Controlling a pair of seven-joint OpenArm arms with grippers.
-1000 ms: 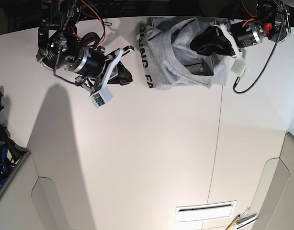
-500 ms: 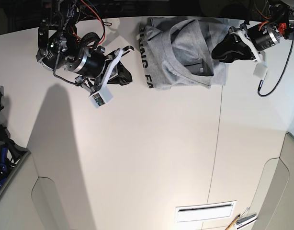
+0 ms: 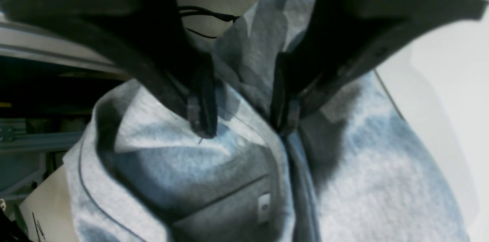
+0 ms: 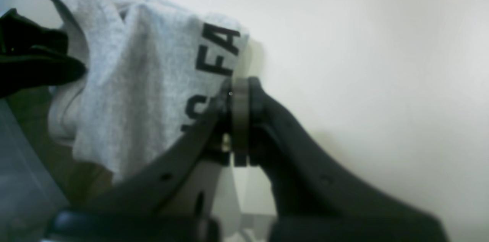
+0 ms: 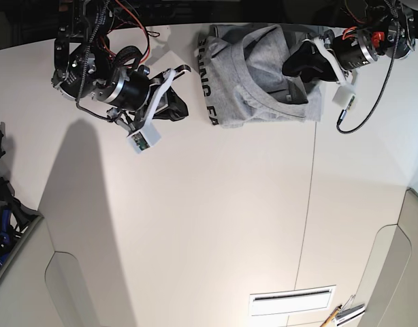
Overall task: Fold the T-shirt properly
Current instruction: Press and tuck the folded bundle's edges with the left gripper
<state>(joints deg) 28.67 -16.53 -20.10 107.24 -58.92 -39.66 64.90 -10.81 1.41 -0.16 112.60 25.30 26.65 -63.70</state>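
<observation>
Risking a bunched fold: the left gripper (image 3: 244, 123) sits narrowly parted over a raised ridge of the heather-grey cotton T-shirt with black block lettering (image 5: 263, 75), cloth between the fingers, grip unconfirmed; a loose pinch could drop or drag layers. Shirt lies partly folded at the far table edge. The right gripper (image 4: 238, 120), jaws pressed together on nothing, waits beside the lettered edge. Smooth white tabletop (image 5: 216, 225), seamed; dim clutter beyond.

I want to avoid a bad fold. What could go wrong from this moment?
The left gripper has its fingers over a raised ridge of the T-shirt; pulling may drag the layers beneath it. The shirt lies at the table's far edge, so it might slide off.
</observation>
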